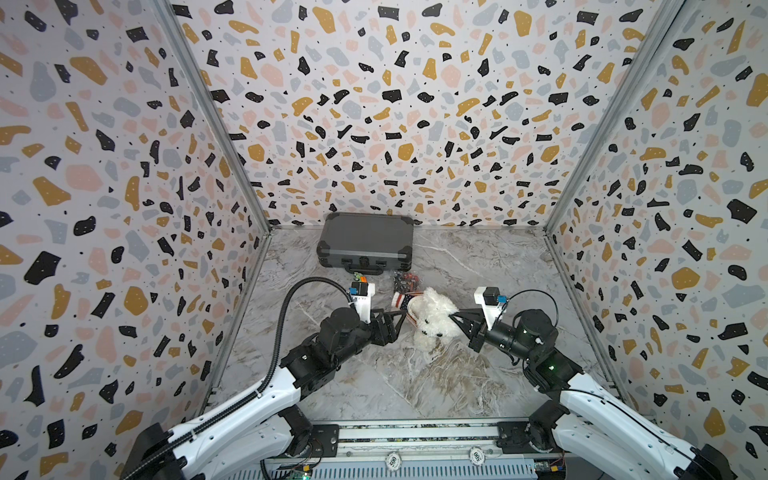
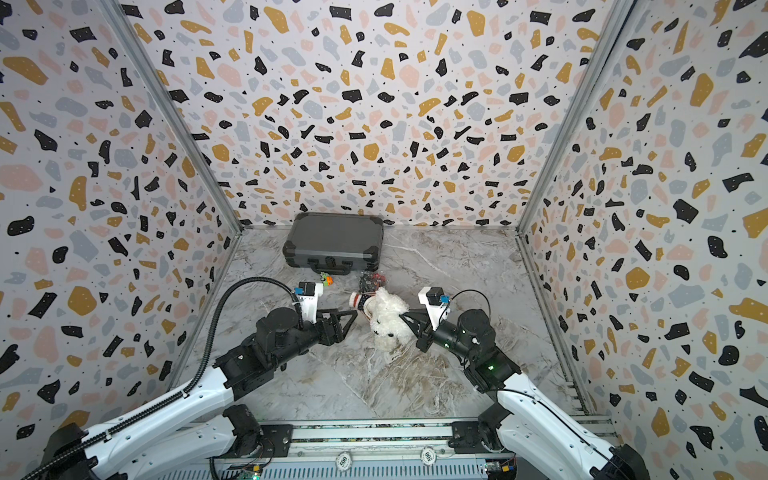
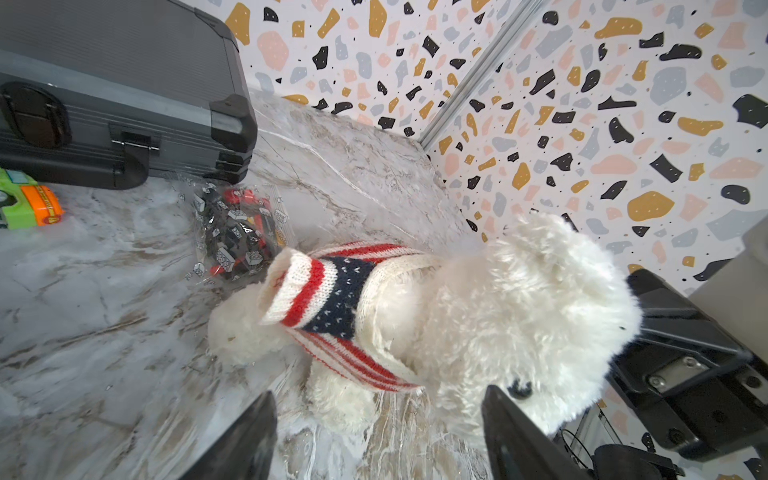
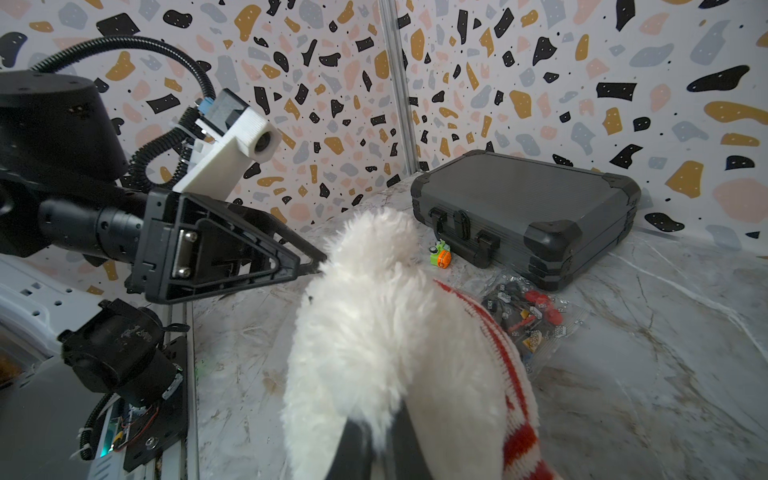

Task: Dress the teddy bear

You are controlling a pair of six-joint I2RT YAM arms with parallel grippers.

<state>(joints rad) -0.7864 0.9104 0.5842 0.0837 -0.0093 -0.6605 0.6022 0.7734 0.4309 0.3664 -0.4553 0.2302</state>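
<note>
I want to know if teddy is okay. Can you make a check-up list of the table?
Surface: marble table, no spills seen.
Job's things: teddy bear, striped sweater around its body.
Clutter: shut grey case at the back; green-orange toy and bag of bricks before it.
Grippers: left gripper open beside the bear; right gripper shut on its fur.
Cables: ribbed black hose arches over left arm; thin cable at right wrist.
Surroundings: speckled walls on three sides.

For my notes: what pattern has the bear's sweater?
Sweater: red-white stripes, navy patch; left wrist view.
</note>
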